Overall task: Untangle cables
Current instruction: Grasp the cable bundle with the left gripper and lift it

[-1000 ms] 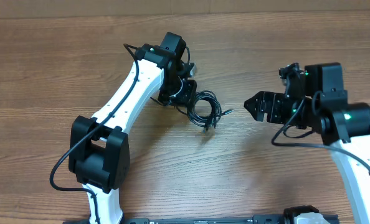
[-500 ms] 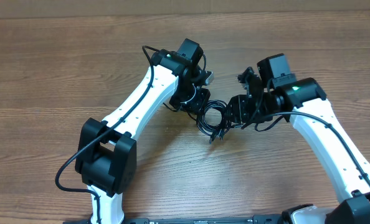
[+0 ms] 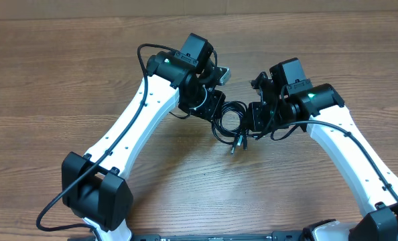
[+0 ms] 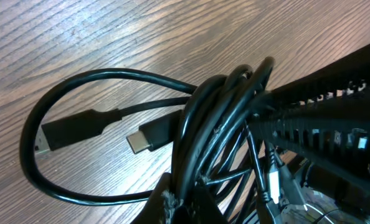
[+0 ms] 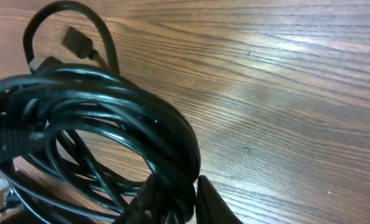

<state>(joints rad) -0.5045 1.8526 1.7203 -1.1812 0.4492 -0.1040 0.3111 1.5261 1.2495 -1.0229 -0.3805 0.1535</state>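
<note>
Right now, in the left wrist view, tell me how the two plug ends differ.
The outer plug sits at the far edge of the loop; the inner plug sits against the bundle. The outer plug's thin cord shows, running back to the bundle; the inner plug's rear is hidden behind it. The outer plug shows a broad silver tip, the inner plug a narrower one. Both are black, lie inside the loop and point away from the bundle.

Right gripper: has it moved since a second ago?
Yes. Against the table, the right gripper has swung left from over open wood and now sits at the cable bundle.
</note>
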